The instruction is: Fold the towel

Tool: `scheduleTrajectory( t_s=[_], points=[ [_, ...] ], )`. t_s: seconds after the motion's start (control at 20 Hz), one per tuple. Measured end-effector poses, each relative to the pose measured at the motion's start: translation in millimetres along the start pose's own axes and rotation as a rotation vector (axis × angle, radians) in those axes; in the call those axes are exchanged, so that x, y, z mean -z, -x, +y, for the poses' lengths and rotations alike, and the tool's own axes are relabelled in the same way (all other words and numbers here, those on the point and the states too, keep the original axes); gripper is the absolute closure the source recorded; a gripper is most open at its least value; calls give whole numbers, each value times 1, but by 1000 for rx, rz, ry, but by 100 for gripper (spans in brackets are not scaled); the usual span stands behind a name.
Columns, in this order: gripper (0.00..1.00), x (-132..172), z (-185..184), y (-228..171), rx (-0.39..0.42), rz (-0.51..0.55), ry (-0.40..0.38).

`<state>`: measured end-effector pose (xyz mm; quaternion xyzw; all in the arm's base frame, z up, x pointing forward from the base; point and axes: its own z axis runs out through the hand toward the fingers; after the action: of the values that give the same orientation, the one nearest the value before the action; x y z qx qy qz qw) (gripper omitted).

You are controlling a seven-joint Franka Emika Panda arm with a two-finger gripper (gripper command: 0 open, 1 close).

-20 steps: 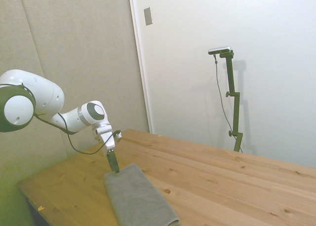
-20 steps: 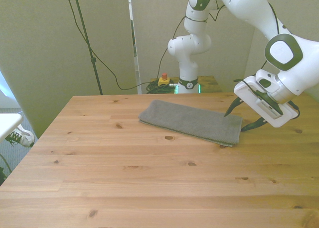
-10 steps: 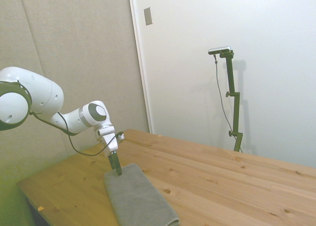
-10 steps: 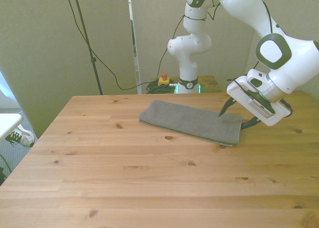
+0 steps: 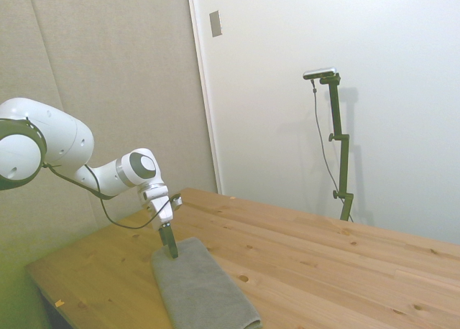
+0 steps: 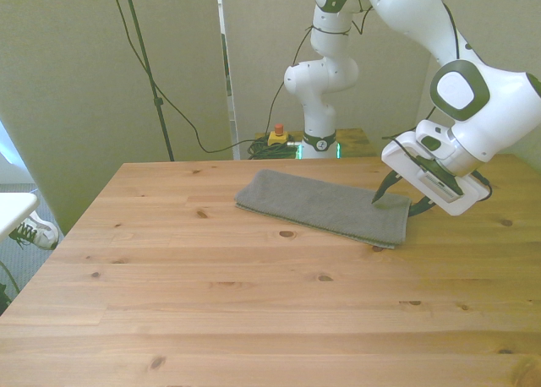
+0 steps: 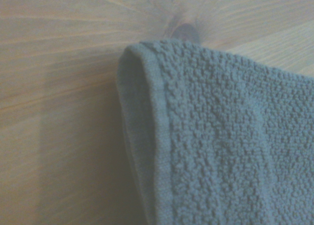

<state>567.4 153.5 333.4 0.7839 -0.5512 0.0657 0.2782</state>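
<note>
The grey towel (image 6: pixel 325 205) lies flat as a long folded strip on the wooden table (image 6: pixel 254 302), toward the far side. In the side view the towel (image 5: pixel 201 289) runs toward the near edge. My gripper (image 6: pixel 399 201) is open and low at the towel's end on the front view's right. One finger (image 6: pixel 378 194) hangs over the cloth and the other sits just past the end. From the side the gripper (image 5: pixel 171 250) stands at the towel's far end, tips at cloth level. The wrist view shows a rounded towel corner (image 7: pixel 221 136) with its layered hem on bare wood.
A red-and-yellow button box (image 6: pixel 276 136) and cables sit behind the table near the robot's base. A white object (image 6: pixel 13 209) lies off the table at the front view's left. Bare wood (image 5: pixel 323 264) spreads beside the towel.
The gripper has come down and shifted toward the front view's left, still straddling the towel's end. The towel has not moved.
</note>
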Motion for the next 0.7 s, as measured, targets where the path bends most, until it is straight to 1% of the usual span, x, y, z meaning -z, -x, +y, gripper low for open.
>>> scheduleTrajectory(
  t_s=[0.5, 0.7],
  points=[
    [100, -9, -1, 0, 3, -4, -5],
    [100, -7, 2, -4, -3, -5, -11]
  ],
)
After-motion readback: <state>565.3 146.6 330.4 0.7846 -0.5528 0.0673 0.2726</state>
